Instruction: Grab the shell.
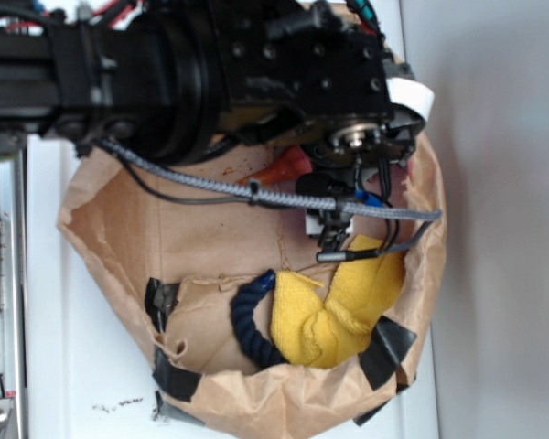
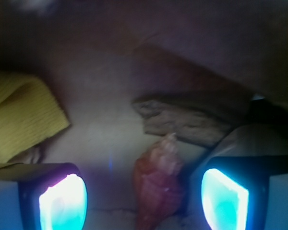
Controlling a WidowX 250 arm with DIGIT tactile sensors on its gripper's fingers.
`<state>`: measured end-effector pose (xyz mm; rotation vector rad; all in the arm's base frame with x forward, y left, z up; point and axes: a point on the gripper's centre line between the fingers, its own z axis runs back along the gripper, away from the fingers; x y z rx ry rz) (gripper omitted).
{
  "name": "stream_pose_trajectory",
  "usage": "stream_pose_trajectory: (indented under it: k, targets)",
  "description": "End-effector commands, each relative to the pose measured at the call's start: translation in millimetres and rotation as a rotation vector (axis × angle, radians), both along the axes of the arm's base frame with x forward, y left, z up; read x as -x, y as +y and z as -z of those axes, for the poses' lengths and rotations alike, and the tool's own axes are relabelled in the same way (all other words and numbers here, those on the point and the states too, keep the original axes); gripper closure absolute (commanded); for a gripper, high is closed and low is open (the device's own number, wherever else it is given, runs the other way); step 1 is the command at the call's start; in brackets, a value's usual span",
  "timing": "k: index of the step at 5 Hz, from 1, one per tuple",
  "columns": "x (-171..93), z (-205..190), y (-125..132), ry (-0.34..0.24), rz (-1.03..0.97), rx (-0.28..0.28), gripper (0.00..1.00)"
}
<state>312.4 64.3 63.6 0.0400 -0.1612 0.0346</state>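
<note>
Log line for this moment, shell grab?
phase: pre-grasp | gripper: open, straddling shell | shell: on paper, nearer right finger, not gripped | cloth: left, clear

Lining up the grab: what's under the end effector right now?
The shell lies between the open end effector fingers, on brown paper, the yellow cloth off to one side. The shell's lower end is cut off from view.

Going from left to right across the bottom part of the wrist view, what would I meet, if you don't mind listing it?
Yellow cloth → left glowing finger pad → shell → right glowing finger pad.
</note>
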Motion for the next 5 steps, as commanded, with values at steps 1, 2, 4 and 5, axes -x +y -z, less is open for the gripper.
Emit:
stream_pose_trajectory:
  k: [1,2,4,5]
  targets:
    - [-9.7,5.2,1.3,-0.031,-0.028,-0.081,0.0]
    - [-5.7,12.5,-4.2,-0.022,-0.01,-0.086,0.0]
    - [4.5,31.2,-16.2,-0.024,0.015,-0.115,0.08]
    - [1.1,29.3,-14.7,-0.018,-0.02,-0.105,1.0]
